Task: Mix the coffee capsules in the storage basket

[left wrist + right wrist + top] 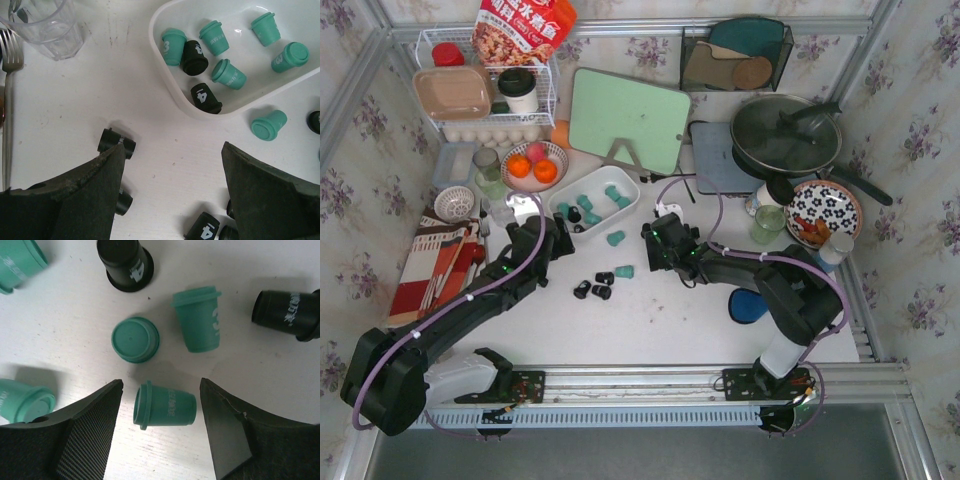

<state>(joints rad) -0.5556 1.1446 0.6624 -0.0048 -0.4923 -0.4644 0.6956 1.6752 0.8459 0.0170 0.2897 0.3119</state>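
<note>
**Top external.** The storage basket [632, 186] sits on the white worktop [650, 330], centre-left of the frame, just below a mint cutting board [630, 120]. Coffee capsules [592, 216], teal and black, lie inside it. More lie loose on the worktop below its lower right corner. The left end effector [556, 238] is at the basket's lower left end. The right end effector [658, 238] is right of the loose teal ones. From this view the finger spacing cannot be told for either.

**Left wrist.** The left fingers [107, 170] stand apart with nothing between them. The basket fills the upper right and holds five teal and two black capsules. One teal pod [269, 125] lies just outside its wall. Black capsules lie near both fingers along the bottom. A clear glass [45, 25] is at upper left and a fork [10, 65] at the left edge.

**Right wrist.** The right fingers [85, 425] are apart. A teal capsule on its side [167, 406] lies between them, apparently touching neither. Other teal and black capsules are scattered above it.
</note>
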